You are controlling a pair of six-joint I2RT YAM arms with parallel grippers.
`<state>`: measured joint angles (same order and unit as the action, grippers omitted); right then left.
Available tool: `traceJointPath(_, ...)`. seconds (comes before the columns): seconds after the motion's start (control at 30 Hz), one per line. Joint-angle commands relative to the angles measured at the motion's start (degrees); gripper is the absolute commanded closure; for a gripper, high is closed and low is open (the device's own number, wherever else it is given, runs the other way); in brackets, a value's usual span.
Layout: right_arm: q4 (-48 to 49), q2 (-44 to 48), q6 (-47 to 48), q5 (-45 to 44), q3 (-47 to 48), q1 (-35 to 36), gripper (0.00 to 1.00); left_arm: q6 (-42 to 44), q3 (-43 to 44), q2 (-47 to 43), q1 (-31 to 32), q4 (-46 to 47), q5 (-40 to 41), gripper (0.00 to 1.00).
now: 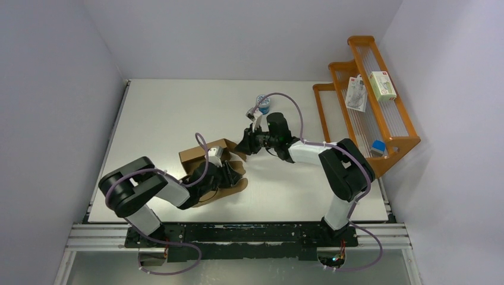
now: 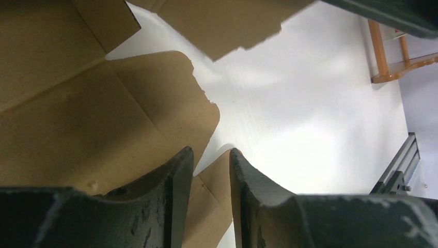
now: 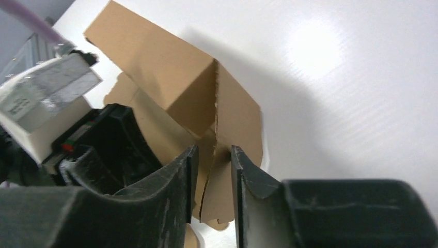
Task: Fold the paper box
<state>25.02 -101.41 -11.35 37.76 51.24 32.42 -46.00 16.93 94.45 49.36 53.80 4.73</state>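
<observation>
Overhead: the paper box (image 1: 199, 155) is plain matte brown cardboard, half erected at the middle of the white table (image 1: 178, 107). One wall stands on its far-left side and rounded flaps lie flat to the near right. Its long axis runs left to right, slanting farther away at the right. The left gripper (image 1: 232, 173) is over the flat flaps; the right gripper (image 1: 242, 146) is at the box's right end.

Left wrist: the black, scuffed left gripper (image 2: 210, 155) is parted by a narrow gap, nothing pinched. Creased sheet (image 2: 77, 119) with die-cut notched edges lies beneath.

Right wrist: the right gripper (image 3: 213, 152) is narrowly parted with a torn-looking flap edge in the gap; whether it grips, cannot tell. The folded corner (image 3: 155, 62) rises beyond.
</observation>
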Motion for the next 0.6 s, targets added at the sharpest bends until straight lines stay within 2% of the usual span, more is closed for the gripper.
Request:
traceJointPath(0.0,-3.67,0.13,2.30,-6.11,0.59,1.01,0.69,2.57,-1.58,-1.95,0.46,-10.39,2.14,0.61)
traceJointPath(0.33,-6.17,4.27,2.84,-26.63,-1.40,9.37,0.97,2.62,-1.60,2.31,0.47,-4.07,0.27,0.62)
traceJointPath(0.4,-7.38,4.07,4.31,-29.21,-0.75,10.45,1.00,2.91,-1.63,1.28,0.47,-4.51,0.48,0.61)
traceJointPath(0.57,-8.25,4.60,7.51,-31.12,-0.33,11.60,1.00,3.04,-2.14,-3.98,0.46,-7.29,0.78,0.58)
